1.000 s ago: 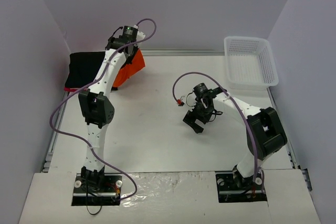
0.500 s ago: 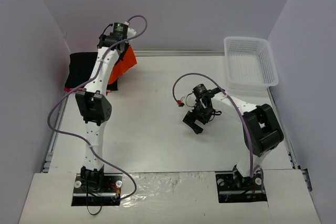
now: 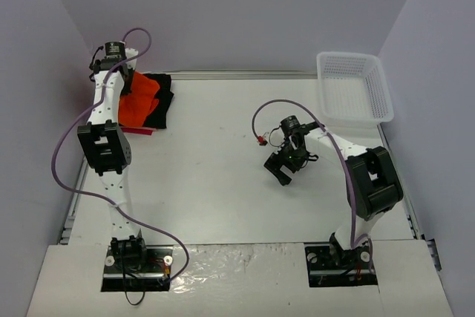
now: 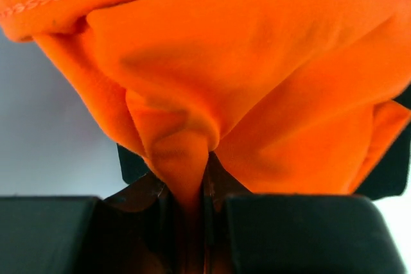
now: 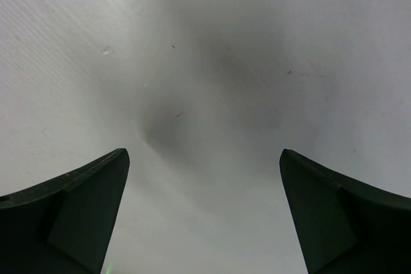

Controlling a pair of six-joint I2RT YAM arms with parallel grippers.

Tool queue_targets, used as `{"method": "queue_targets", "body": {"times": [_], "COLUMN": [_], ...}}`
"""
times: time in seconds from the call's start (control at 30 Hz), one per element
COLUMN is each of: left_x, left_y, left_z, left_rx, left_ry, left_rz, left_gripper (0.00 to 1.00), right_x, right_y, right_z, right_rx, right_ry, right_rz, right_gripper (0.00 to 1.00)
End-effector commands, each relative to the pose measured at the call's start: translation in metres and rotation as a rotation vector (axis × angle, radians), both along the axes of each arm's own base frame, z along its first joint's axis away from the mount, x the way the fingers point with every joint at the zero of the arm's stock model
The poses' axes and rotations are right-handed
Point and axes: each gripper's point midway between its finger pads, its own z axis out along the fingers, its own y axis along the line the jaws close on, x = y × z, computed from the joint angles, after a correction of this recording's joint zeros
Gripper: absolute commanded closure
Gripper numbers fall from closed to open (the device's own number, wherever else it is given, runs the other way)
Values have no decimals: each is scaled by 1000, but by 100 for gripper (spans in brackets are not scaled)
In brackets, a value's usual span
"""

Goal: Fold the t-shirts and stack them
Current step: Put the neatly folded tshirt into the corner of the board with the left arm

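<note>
The left fingers (image 4: 146, 192), nearly closed, pinch a gathered fold of the orange t-shirt (image 4: 257, 81). The shirt bunches above them and drapes over the black t-shirt (image 3: 162, 103) at the far left corner of the bench (image 3: 223, 191). A sliver of the pink-red t-shirt (image 3: 138, 130) shows at the pile's near edge. The right fingers (image 5: 77, 210), spread wide and holding nothing, hover over bare bench right of centre. A white mesh basket (image 3: 349, 56) sits at the far right corner.

Broad bare desk (image 3: 200, 176) lies open between the arms. The far left corner is blocked by the orange t-shirt (image 3: 139, 102) over the black t-shirt (image 3: 162, 105). The white basket (image 3: 355, 88) fills the far right corner, and the right tool (image 3: 282, 172) hangs right of centre.
</note>
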Motion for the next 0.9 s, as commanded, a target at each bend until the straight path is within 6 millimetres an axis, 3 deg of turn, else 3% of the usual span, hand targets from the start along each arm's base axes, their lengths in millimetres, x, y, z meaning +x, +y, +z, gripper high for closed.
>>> {"method": "queue_targets", "body": {"times": [0.0,0.03,0.13,0.17,0.3,0.43,0.57,0.6,0.63,0.67,0.8,0.87], "left_x": [7,8,11,14,15,9,-15,-23,-38,-48,-100,-133], "left_y": [13,17,32,35,51,58,62,60,57,53,13,-28], "left_z": [24,23,22,25,42,84,146,148,173,180,178,169], "left_rx": [-36,-40,-42,-37,8,73,138,139,141,130,16,-91], "left_ry": [-100,-102,-125,-142,-191,-261,-347,-336,-379,-390,-436,-492], "left_rz": [19,23,46,50,70,71,85,84,80,74,-47,-194], "left_gripper": [97,97,76,61,36,31,29,28,28,27,18,10], "right_x": [-3,-3,-1,-2,-3,-3,-3,-2,-1,0,13,26], "right_y": [-13,-14,-17,-17,-19,-20,-20,-20,-20,-20,-24,-26], "right_z": [3,3,2,1,-4,-6,-6,-4,-4,-3,10,20], "right_rx": [-9,-7,-5,-6,-17,-21,-22,-21,-23,-26,-36,-32], "right_ry": [14,13,17,21,36,44,46,40,36,32,-33,-83], "right_rz": [-39,-45,-58,-58,-64,-68,-71,-72,-77,-78,-102,-155], "right_gripper": [0,0,0,0,0,0,0,0,0,0,0,0]}}
